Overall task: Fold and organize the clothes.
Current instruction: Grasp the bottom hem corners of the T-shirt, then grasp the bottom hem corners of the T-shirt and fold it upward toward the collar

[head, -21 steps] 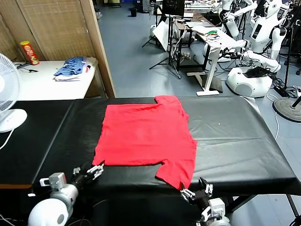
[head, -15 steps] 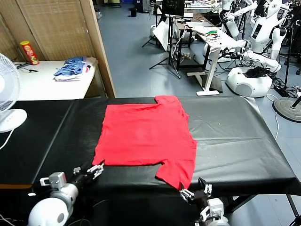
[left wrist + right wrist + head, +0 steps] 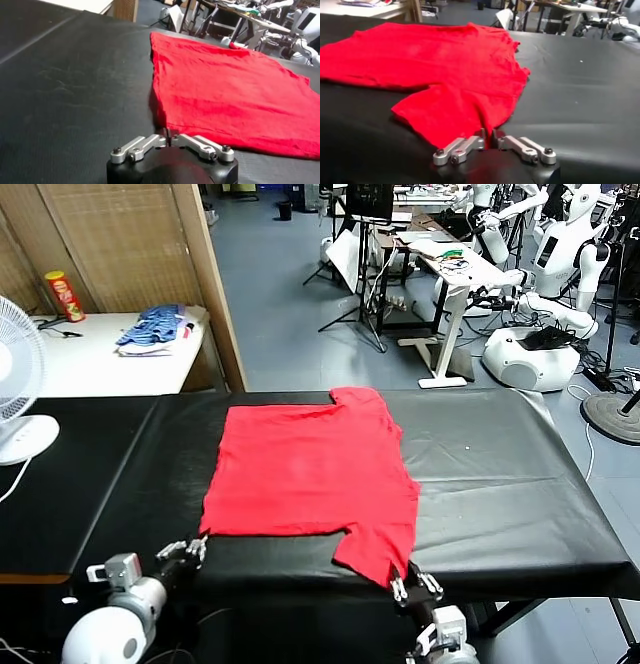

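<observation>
In the head view the red T-shirt (image 3: 310,479) lies spread flat in the middle of the black table (image 3: 500,484), with the left tool (image 3: 188,551) at its lower-left corner and the right tool (image 3: 408,582) at the lower-right sleeve, near the bottom of the frame. In the left wrist view the left tool (image 3: 169,139) is clamped on the shirt's corner at lower centre. In the right wrist view the right tool (image 3: 488,137) is pinched on the sleeve edge, so the first fold looks just started, and the next move calls for lifting both corners together toward the far edge.
</observation>
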Controlling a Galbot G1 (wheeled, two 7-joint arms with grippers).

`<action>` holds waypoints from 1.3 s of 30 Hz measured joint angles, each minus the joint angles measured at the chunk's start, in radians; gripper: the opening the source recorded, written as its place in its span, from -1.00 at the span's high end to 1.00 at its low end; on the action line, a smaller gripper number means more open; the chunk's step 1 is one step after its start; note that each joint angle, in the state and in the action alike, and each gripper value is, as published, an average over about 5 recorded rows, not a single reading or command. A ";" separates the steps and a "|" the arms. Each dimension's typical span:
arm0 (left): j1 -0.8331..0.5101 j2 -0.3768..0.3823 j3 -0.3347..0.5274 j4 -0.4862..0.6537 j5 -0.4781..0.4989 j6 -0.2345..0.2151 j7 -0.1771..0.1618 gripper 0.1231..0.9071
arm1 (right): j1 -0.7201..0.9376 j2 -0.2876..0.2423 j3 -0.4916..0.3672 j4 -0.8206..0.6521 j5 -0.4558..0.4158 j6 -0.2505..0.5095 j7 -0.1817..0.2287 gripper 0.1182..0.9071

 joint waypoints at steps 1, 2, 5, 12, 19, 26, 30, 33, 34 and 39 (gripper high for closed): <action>0.007 0.000 -0.001 -0.010 0.003 -0.001 -0.003 0.99 | -0.006 -0.004 0.008 0.011 0.009 0.005 -0.001 0.99; 0.014 0.000 -0.002 -0.021 0.007 -0.004 -0.006 0.99 | -0.010 -0.008 0.017 0.021 0.020 0.011 -0.003 0.99; 0.043 0.003 -0.008 -0.061 0.014 -0.014 -0.011 0.99 | 0.003 -0.022 0.041 0.030 0.062 0.035 -0.007 0.99; 0.066 -0.005 -0.010 -0.124 0.017 -0.096 0.004 0.99 | 0.139 -0.070 0.057 -0.059 0.107 0.135 -0.028 0.99; -0.022 -0.036 0.009 -0.085 0.029 -0.141 0.007 0.99 | 0.326 -0.113 0.021 -0.219 0.109 0.236 -0.052 0.99; -0.120 -0.041 0.036 -0.009 0.052 -0.167 0.006 0.99 | 0.469 -0.119 -0.021 -0.357 0.110 0.256 -0.054 0.99; -0.173 -0.041 0.049 0.041 0.052 -0.175 0.006 0.99 | 0.534 -0.115 -0.047 -0.429 0.110 0.264 -0.060 0.99; -0.215 -0.033 0.060 0.083 0.053 -0.179 0.006 0.99 | 0.583 -0.117 -0.069 -0.482 0.110 0.271 -0.068 0.99; -0.229 -0.030 0.063 0.098 0.054 -0.180 0.006 0.99 | 0.599 -0.119 -0.076 -0.498 0.110 0.274 -0.069 0.99; -0.293 -0.019 0.079 0.166 0.066 -0.181 0.007 0.99 | 0.684 -0.133 -0.113 -0.576 0.115 0.283 -0.080 0.99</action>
